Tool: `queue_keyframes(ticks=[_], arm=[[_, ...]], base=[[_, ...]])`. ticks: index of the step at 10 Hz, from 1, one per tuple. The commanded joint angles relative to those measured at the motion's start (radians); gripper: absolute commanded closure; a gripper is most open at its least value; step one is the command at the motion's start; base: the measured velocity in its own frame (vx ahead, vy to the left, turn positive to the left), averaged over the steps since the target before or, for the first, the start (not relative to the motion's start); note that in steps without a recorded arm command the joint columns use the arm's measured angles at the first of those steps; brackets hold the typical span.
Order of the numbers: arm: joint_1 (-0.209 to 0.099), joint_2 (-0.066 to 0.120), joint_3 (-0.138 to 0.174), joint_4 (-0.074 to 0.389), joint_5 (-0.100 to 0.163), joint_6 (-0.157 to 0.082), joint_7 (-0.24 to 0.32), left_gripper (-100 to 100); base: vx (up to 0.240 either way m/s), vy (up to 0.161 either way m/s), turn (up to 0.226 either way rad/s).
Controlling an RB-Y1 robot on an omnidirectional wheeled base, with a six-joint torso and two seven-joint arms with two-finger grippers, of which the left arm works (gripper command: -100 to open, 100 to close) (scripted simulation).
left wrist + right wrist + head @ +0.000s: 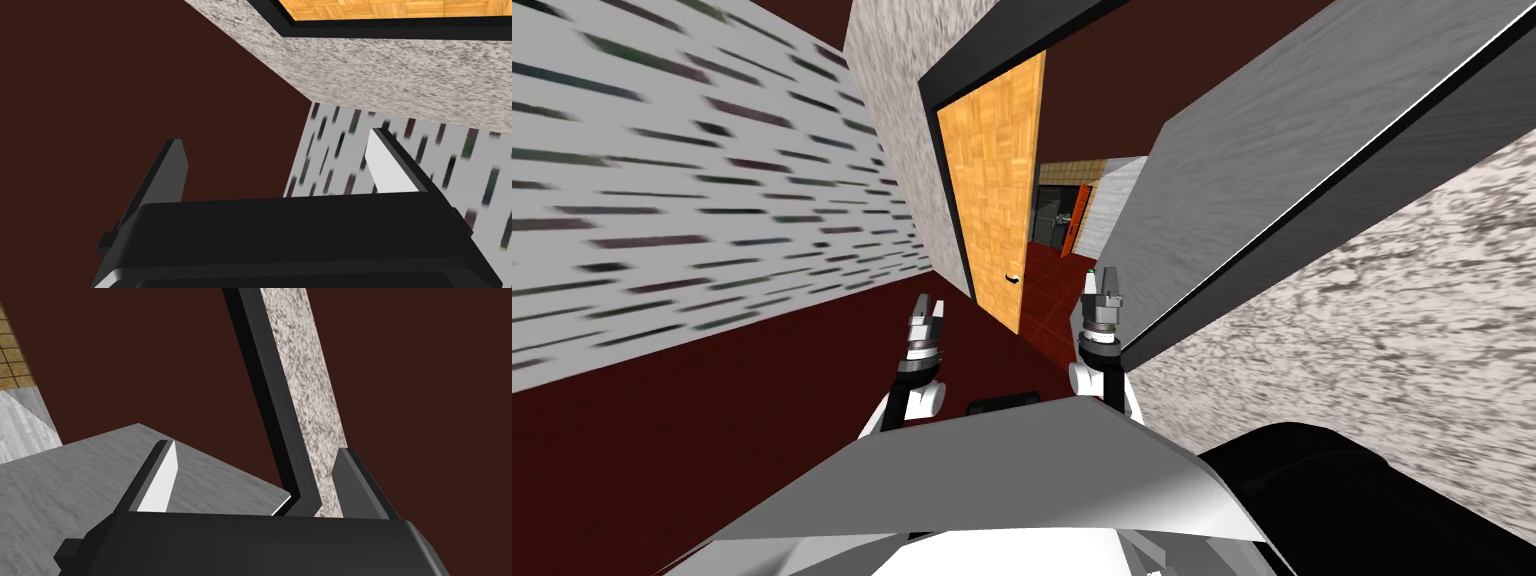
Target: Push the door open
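An orange wood-patterned door (992,180) stands in the upper middle of the head view, set in a black frame (952,80) within a speckled grey wall (892,120). A small dark handle (1012,279) sits near the door's lower right edge. To the right of that edge is a gap, through which a further room (1057,215) with a red floor shows.

A large grey panel (1272,150) with a black edge slants across the upper right. The right gripper (1108,275) is just below centre, just beside the panel's lower corner. Whether they touch cannot be told. Its wrist view shows its two fingers spread apart with nothing between them.

The left gripper (930,305) is left of centre, below and left of the door's handle and apart from the door. Its fingers are also spread and empty. A dark red floor (712,420) fills the lower left, beneath a pale wall with dark streaks (662,180).
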Motion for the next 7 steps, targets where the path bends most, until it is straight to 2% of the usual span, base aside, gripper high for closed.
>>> queue_keyframes(ticks=[1, 7], arm=[[-0.012, 0.004, -0.009, 0.033, 0.006, -0.003, 0.002, -100], [-0.069, 0.012, -0.049, 0.178, 0.03, -0.018, 0.003, -100]], base=[[0.094, 0.043, -0.09], [0.093, 0.04, -0.087]])
